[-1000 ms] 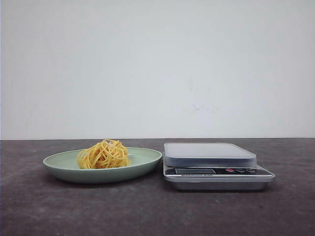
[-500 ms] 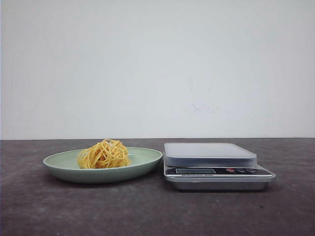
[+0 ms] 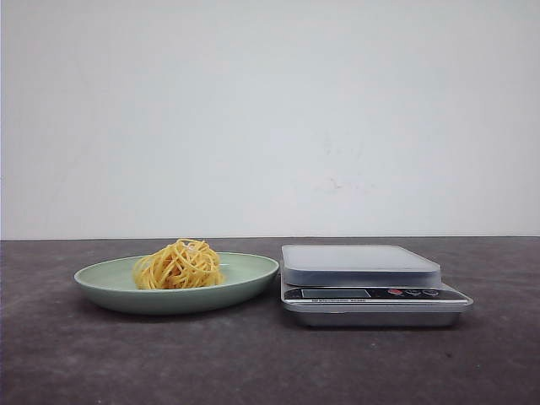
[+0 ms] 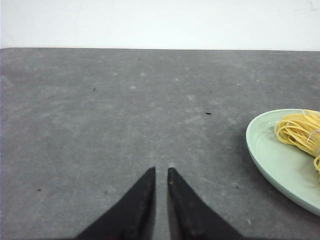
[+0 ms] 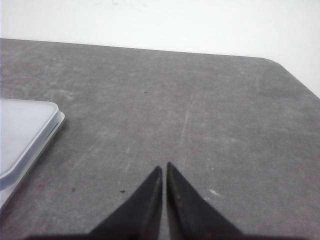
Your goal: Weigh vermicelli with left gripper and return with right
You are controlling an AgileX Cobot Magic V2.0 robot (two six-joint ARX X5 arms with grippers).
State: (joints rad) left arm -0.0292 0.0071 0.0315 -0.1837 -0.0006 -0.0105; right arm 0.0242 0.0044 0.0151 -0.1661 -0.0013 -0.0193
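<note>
A nest of yellow vermicelli lies on a pale green plate at the table's left. Right beside the plate stands a silver kitchen scale with nothing on its platform. No arm shows in the front view. In the left wrist view my left gripper is shut with nothing in it, over bare table, and the plate with the vermicelli is off to one side. In the right wrist view my right gripper is shut and holds nothing, and the scale's platform shows at the edge.
The table is dark grey with a white wall behind it. A rounded table corner shows in the right wrist view.
</note>
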